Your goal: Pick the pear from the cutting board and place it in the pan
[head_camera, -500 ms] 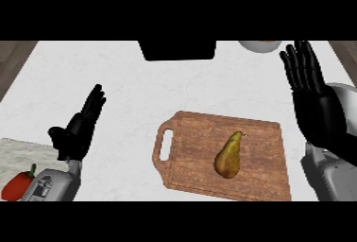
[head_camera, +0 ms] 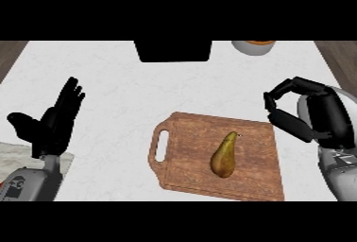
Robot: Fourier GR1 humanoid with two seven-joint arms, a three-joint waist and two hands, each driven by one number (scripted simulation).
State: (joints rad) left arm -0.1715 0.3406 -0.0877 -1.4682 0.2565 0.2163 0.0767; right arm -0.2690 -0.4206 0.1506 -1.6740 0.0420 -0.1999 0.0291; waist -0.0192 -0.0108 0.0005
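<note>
A yellow-brown pear [head_camera: 225, 155] lies on the wooden cutting board [head_camera: 188, 175], stem pointing away from me. The black pan [head_camera: 173, 51] sits at the counter's far edge, partly cut off by the view's top. My right hand [head_camera: 314, 111] hovers just past the board's right edge, fingers curled toward the thumb with nothing between them. At the view's left, my left hand [head_camera: 57, 120] rests open with its fingers up, well away from the board.
A grey bowl with something orange in it [head_camera: 253, 46] stands at the far right, beside the pan. A pale marbled patch [head_camera: 15, 152] shows at the lower left edge. White counter lies between the board and the pan.
My right hand's fingers have gone from straight and upright to curled, and the hand has dropped toward the board's right side. The left hand has moved further left. The pear has not moved.
</note>
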